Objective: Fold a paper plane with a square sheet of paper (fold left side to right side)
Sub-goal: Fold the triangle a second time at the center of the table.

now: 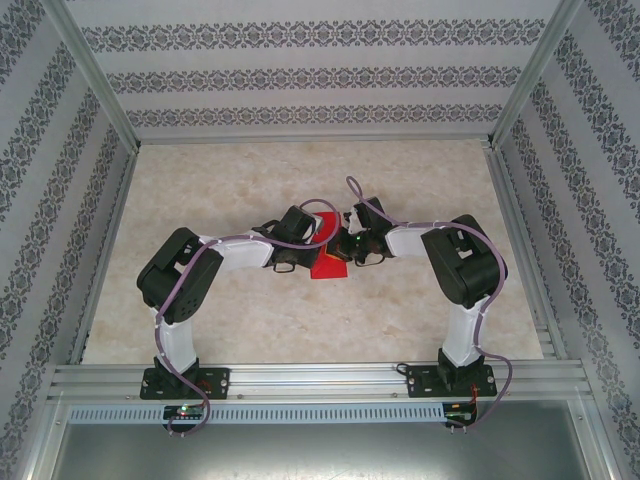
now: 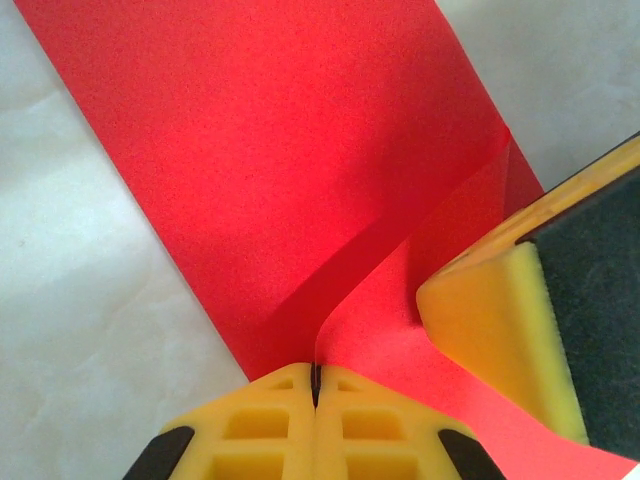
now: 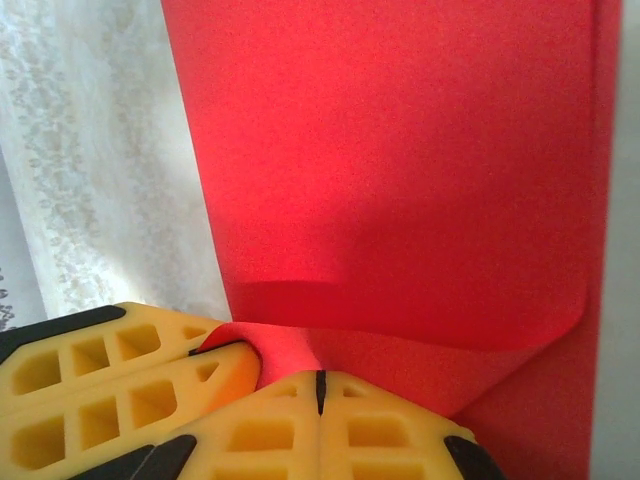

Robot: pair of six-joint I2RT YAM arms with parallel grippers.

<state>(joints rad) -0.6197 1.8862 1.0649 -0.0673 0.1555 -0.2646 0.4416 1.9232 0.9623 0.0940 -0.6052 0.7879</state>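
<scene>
Your left claw and right claw pinch the red sheet (flap curled, lower centre); carry it across evenly, match edges

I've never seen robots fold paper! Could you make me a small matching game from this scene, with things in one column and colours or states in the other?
Things:
1. red sheet of paper
2. left gripper
3. table
4. back wall

Descriptions:
A. pale, marbled
B. striped pattern
C. partly folded over
D. yellow fingers, shut

Pairs: 1-C, 2-D, 3-A, 4-B
</scene>
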